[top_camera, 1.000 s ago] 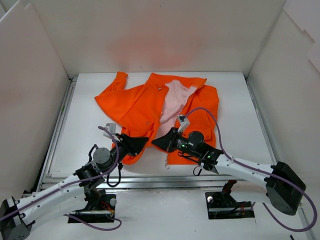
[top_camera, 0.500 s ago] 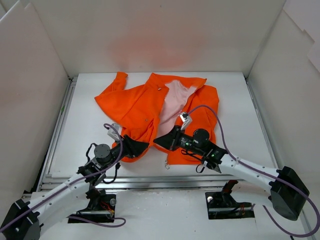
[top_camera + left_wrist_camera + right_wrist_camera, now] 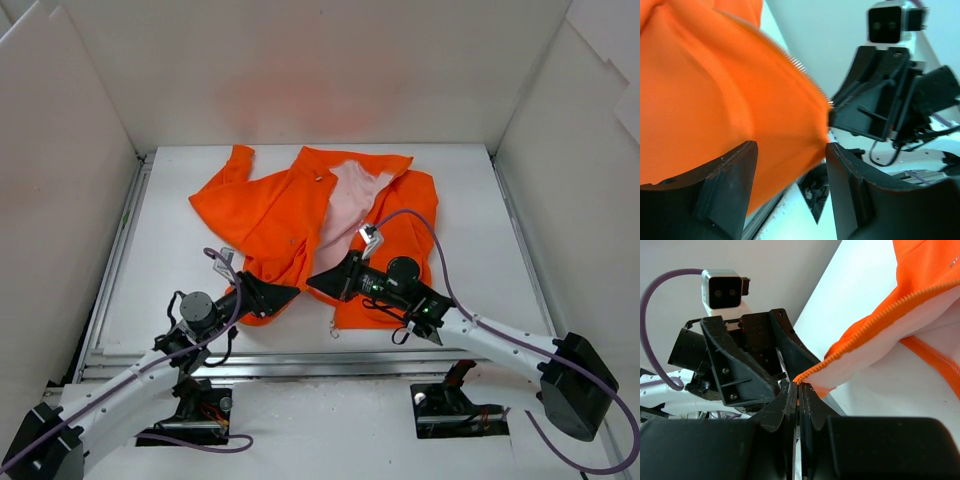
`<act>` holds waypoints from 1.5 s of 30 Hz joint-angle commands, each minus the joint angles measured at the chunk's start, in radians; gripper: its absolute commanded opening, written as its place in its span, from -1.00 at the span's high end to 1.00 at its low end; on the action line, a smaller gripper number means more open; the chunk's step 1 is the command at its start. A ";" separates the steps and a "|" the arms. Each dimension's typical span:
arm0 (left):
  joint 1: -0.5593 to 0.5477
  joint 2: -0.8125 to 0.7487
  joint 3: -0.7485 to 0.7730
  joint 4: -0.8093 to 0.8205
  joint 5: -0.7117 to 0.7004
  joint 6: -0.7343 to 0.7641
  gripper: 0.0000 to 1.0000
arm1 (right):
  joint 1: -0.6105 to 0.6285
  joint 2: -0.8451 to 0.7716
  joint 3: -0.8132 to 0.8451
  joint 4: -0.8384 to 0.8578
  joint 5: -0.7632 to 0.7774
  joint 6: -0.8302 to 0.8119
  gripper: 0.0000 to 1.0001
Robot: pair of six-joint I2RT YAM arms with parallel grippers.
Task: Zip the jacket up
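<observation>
The orange jacket (image 3: 270,215) lies spread on the white table, its front open and the pale pink lining showing. My right gripper (image 3: 311,283) is shut on the bottom end of one front edge, and the zipper teeth (image 3: 865,322) run away from its closed jaws (image 3: 799,386). My left gripper (image 3: 293,290) faces it tip to tip at the same front panel's lower corner. In the left wrist view its fingers (image 3: 730,185) stand apart. Orange fabric (image 3: 700,100) with a toothed edge hangs loose between them, and my left gripper (image 3: 790,172) is open.
White walls enclose the table (image 3: 470,200) on the left, back and right. A metal rail (image 3: 300,362) runs along the near edge. A small white tail (image 3: 333,327) hangs from the jacket's hem. The right arm's purple cable (image 3: 420,235) loops over the jacket.
My left gripper's jaws have spread wider around the jacket's corner, and the left arm has drawn back slightly toward the near left. The right gripper stays shut on the zipper edge.
</observation>
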 commanded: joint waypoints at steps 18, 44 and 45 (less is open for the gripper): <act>0.002 0.106 0.026 0.299 0.039 -0.047 0.26 | -0.005 0.016 0.011 0.160 -0.041 0.024 1.00; 0.002 0.121 0.032 0.333 0.008 -0.027 1.00 | -0.009 0.009 0.084 -0.056 -0.026 -0.044 1.00; 0.002 0.107 0.029 0.328 -0.021 -0.027 1.00 | -0.008 0.001 0.099 -0.137 -0.008 -0.058 1.00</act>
